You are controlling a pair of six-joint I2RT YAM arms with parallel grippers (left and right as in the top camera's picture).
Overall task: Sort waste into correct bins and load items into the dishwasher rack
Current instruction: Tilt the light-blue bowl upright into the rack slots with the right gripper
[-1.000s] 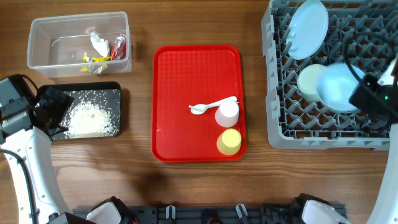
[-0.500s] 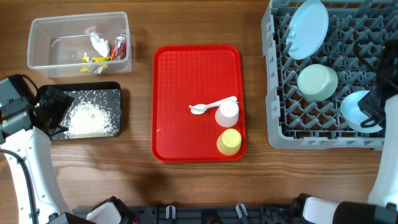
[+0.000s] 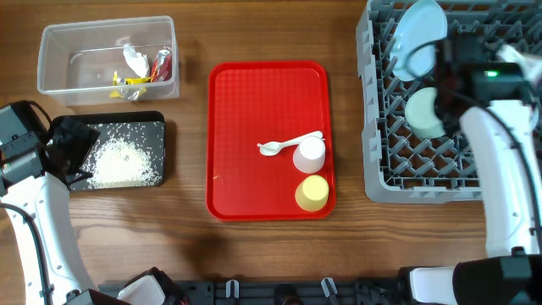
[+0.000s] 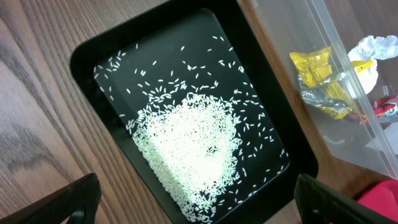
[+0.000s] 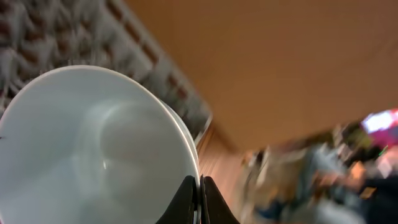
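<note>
The wooden bench (image 3: 254,254) carries everything. At its right end sits the grey dishwasher rack (image 3: 381,178), the biggest thing on it. The right arm (image 3: 500,169) rises from the near edge and reaches across the rack, its wrist bent over the rack's far half. The left arm (image 3: 34,212) comes up at the left end and stops at the left edge of the black tray.

The flat red tray (image 3: 254,110) lies mid-bench. The clear tub (image 3: 42,59) stands at the far left. The black tray (image 3: 127,119) lies just in front of it.

A pale blue plate (image 3: 421,30) leans among the pegs in the rack's far part. A mint bowl (image 3: 422,114) sits just nearer, partly under the right arm.

The right hand (image 5: 199,193) is pinched tight on the rim of a pale bowl (image 5: 93,149), one finger inside and one outside. The bowl is tilted, its hollow facing the wrist camera. That view is blurred; the rack's grid shows behind the bowl.

The left hand (image 4: 196,186) hangs over the black tray with its fingers spread wide and nothing between them.

On the red tray's near right part stand a white cup (image 3: 310,155) and a yellow cup (image 3: 312,193), close together. White plastic cutlery (image 3: 288,144) lies against the white cup.

Rice (image 4: 193,143) is heaped in the black tray. Crumpled tissue (image 3: 133,58), a yellow wrapper (image 4: 317,68) and a red wrapper (image 3: 163,61) lie in the clear tub.
</note>
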